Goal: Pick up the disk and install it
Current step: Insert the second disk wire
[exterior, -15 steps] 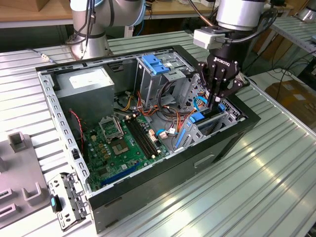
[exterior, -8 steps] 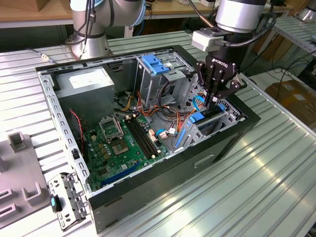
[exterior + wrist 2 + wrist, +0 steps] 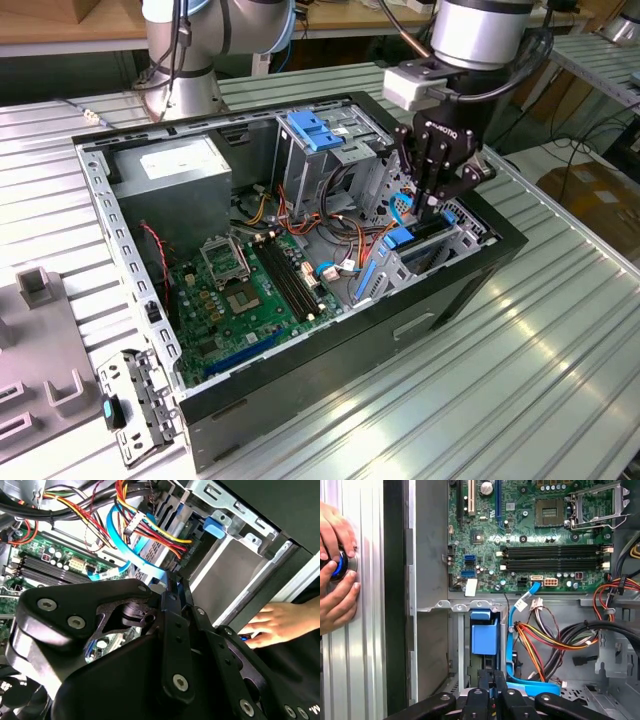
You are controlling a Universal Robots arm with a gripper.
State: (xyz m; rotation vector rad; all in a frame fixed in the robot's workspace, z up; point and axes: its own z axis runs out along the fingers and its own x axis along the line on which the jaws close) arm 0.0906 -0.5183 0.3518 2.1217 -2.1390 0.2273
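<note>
I hang over an open computer case (image 3: 470, 290) lying on its side on a ribbed metal surface (image 3: 560, 380). The largest thing inside is the green motherboard (image 3: 235, 290), with a grey power supply box (image 3: 185, 175) beside it toward the exterior view's left. A tangle of red, yellow and orange cables (image 3: 555, 640) and a flat blue ribbon cable (image 3: 512, 630) lies between the board and the drive cage, crowding the space near me.

My gripper (image 3: 432, 205) is down at the drive bay (image 3: 425, 250) at the case's corner, on the exterior view's right. My fingers (image 3: 172, 605) look pressed close together, with a sliver of something blue pinched between their tips, probably the disk's rail, though my own black linkage hides most of it in both wrist views. The disk (image 3: 484, 635) sits in the bay slot just ahead of me; I see only its blue end and rail, its metal body hidden by the cage walls.

A light-blue ribbed bracket (image 3: 315, 128) rests on top of the upper cage. Outside the case wall, a person's hands (image 3: 335, 575) rest on the surface around a small round blue-lit button (image 3: 339, 565); the picture's edge cuts them off.
</note>
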